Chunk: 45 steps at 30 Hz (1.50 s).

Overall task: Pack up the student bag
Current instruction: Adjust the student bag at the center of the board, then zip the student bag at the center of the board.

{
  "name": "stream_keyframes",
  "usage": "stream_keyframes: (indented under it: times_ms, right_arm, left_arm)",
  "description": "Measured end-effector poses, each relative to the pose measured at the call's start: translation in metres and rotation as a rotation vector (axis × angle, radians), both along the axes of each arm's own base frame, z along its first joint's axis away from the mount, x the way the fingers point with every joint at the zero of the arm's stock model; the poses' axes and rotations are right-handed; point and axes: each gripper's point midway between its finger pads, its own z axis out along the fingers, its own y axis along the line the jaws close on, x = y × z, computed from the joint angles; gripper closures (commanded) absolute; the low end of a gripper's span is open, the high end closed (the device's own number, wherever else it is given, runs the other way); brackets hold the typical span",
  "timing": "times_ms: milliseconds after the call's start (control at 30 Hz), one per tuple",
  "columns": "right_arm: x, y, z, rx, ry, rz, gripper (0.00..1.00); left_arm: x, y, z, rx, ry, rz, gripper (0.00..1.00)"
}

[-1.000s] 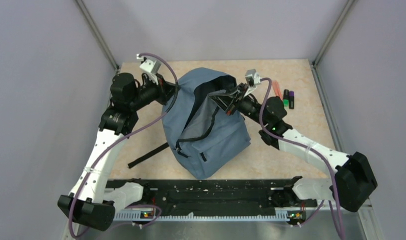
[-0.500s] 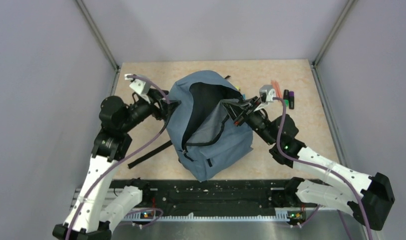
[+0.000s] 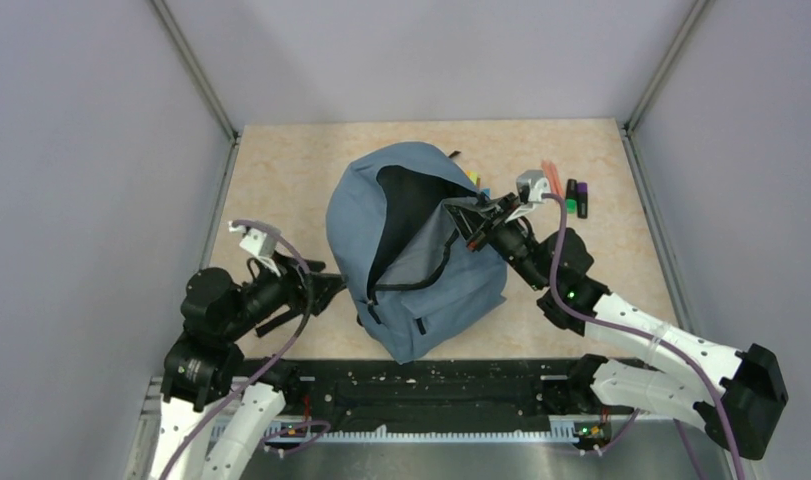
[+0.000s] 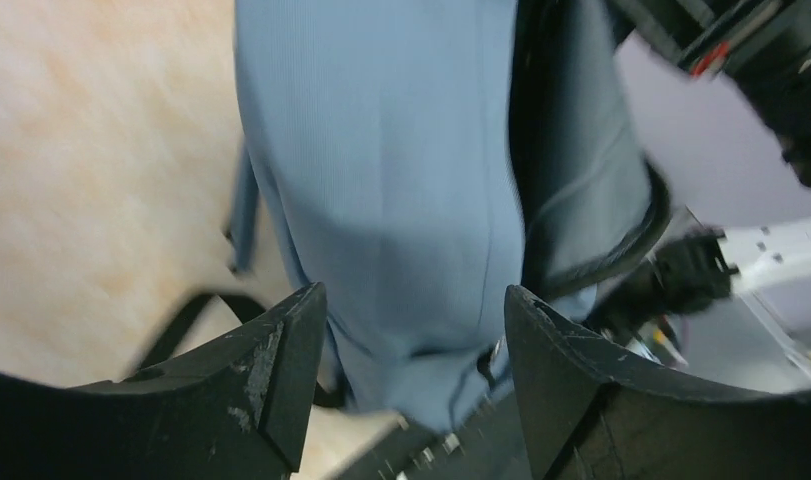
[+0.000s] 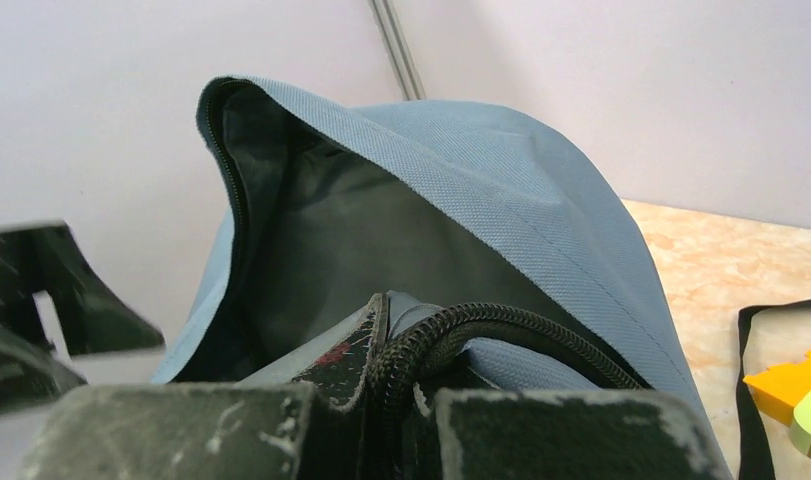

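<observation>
The student bag (image 3: 421, 270), dusty blue with black zippers, lies mid-table with its mouth gaping dark. My right gripper (image 3: 473, 214) is shut on the zippered rim of the opening's right side and holds it up. In the right wrist view the black zipper edge (image 5: 501, 325) is pinched between the jaws of that gripper (image 5: 401, 372), with the bag's dark inside (image 5: 311, 240) behind. My left gripper (image 3: 326, 286) stands open, off the bag's near-left side, touching nothing. The left wrist view shows blue fabric (image 4: 401, 200) beyond the left gripper's (image 4: 413, 325) spread fingers.
Highlighters (image 3: 577, 198) and an orange pen (image 3: 552, 174) lie right of the bag. Small coloured items (image 3: 476, 183) peek out behind it, and a yellow-green one (image 5: 796, 395) shows in the right wrist view. A black strap (image 3: 281, 322) trails near-left. A black rail (image 3: 421, 385) spans the near edge.
The left gripper let go of the bag's left rim, opened, and pulled back toward the near-left. The bag sagged slightly. The right gripper kept its hold.
</observation>
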Motion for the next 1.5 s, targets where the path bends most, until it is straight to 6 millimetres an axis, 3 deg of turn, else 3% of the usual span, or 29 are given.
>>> stream_keyframes:
  times_ms: [133, 200, 333, 567, 833, 1067, 1500]
  right_arm:
    - [0.000, 0.000, -0.001, -0.004, 0.005, -0.006, 1.00]
    - [0.000, 0.001, -0.002, -0.007, 0.008, -0.008, 1.00]
    - [0.000, 0.002, -0.003, -0.014, 0.014, -0.014, 1.00]
    - [0.002, 0.005, -0.008, -0.035, 0.023, -0.021, 1.00]
    - [0.005, 0.007, -0.010, -0.042, 0.031, -0.034, 1.00]
    - [0.008, 0.009, -0.010, -0.045, 0.037, -0.042, 1.00]
    - [0.008, 0.010, -0.011, -0.048, 0.042, -0.045, 1.00]
  left_arm:
    - [-0.021, -0.013, -0.068, -0.056, 0.260, -0.071, 0.30]
    - [-0.031, -0.018, -0.092, -0.084, 0.359, -0.101, 0.30]
    - [-0.046, -0.029, -0.116, -0.184, 0.484, -0.157, 0.33]
    - [-0.054, -0.042, -0.108, -0.327, 0.520, -0.227, 0.39]
    - [-0.066, -0.049, -0.096, -0.356, 0.551, -0.318, 0.34]
    - [-0.078, -0.051, -0.069, -0.338, 0.505, -0.384, 0.38]
    - [-0.055, -0.048, -0.089, -0.321, 0.470, -0.305, 0.42]
